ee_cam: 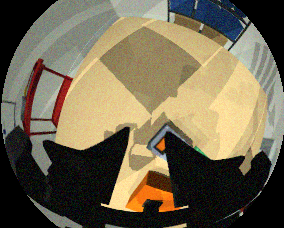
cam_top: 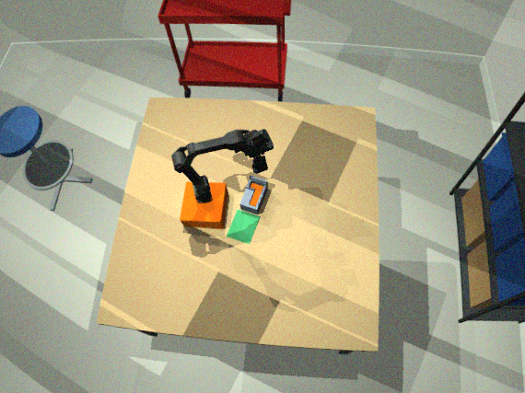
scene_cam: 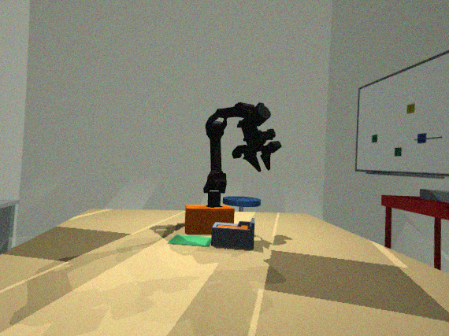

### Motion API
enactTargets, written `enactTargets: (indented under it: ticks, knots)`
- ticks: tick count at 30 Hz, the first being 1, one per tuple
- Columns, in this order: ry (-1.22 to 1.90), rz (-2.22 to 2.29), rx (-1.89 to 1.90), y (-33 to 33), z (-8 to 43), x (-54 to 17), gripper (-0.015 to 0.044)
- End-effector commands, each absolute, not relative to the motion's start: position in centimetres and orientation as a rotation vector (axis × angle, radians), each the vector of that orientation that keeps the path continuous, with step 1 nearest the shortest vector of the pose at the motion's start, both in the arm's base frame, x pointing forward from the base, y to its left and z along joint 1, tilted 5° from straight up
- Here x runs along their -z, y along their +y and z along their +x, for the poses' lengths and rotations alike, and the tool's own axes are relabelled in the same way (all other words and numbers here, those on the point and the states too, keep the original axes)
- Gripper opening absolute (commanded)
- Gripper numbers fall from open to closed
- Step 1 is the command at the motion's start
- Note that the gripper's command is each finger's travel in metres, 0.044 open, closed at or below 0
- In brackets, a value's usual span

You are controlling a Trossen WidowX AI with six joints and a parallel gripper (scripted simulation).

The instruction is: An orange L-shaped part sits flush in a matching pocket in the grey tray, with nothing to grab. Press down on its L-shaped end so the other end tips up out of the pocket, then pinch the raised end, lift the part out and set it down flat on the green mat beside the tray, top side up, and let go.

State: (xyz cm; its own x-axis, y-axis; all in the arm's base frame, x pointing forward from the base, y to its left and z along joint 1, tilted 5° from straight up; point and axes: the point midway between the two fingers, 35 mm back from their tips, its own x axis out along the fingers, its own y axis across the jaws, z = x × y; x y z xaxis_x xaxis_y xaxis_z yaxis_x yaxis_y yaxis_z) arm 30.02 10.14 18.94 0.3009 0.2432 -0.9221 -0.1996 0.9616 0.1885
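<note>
Orange L-shaped part in one grey tray, one green mat, one end effector above, empty, fingers partly apart.

Top view: cam high above, looking steeply down, far enough back to take in the whole table w/ floor around it, red cart at the far side. Exterior view: cam low, just above tabletop height, facing across the table to the arm & back wall, cart at right. Wrist view: closest, wide-angle, looking down past the gripper fingers, sharing tray, table & cart w/ both others.
</note>
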Motion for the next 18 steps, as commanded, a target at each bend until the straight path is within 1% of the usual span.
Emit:
enactTargets:
  ticks: [1, 6, 18]
  knots:
    - [1.469, 0.198, 0.016, 9.2, 29.2, -11.7, 0.0180]
    - [1.604, 0.284, 0.294, 8.2, 27.5, -6.8, 0.0180]
    - [1.609, 0.287, 0.307, 8.2, 27.4, -6.2, 0.0180]
